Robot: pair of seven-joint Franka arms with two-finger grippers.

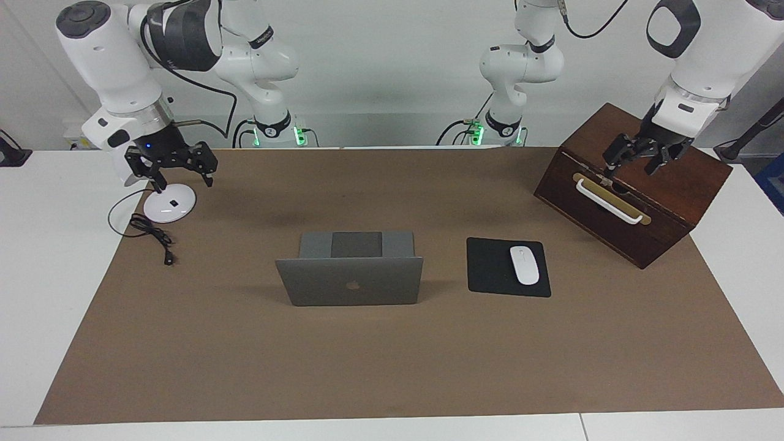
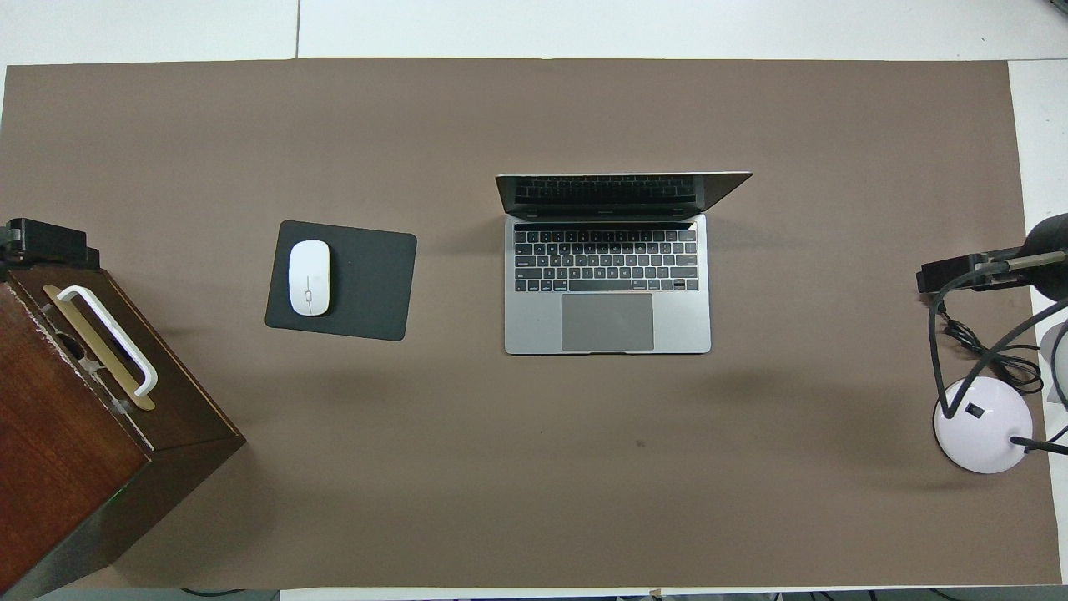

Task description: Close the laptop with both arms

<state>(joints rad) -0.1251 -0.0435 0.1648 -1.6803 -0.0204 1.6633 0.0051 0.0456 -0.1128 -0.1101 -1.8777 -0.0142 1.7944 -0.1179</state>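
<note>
**Laptop open mid-surface, both arms waiting at the ends**

While both arms wait apart from it, the laptop (image 1: 349, 278) stands open at the centre of the brown mat (image 1: 392, 367) covering the white surface (image 1: 49, 245), lid upright with its logo turned away from the robots and its keyboard toward them. A plain pale wall closes the room at twelve o'clock in the facing view.

Reading that view from nine o'clock across: the right gripper (image 1: 180, 174) hangs over the white lamp base (image 1: 169, 203), its fingers (image 1: 207, 165) spread apart and holding nothing. A black cable (image 1: 150, 231) trails from the base toward six o'clock. At three o'clock of the laptop lies the black mouse pad (image 1: 496, 269), carrying a white mouse (image 1: 524, 264). Toward two o'clock sits the dark wooden box (image 1: 637, 196), shut, with a white handle (image 1: 609, 201) on a brass plate; its contents are hidden. The left gripper (image 1: 637, 160) hovers just over the box's top, fingers parted, gripping nothing.

From overhead, the box runs off the frame at eight o'clock, and the lamp's upper part is cut off at three o'clock. The left gripper shows only as a dark block at the nine o'clock edge.
</note>
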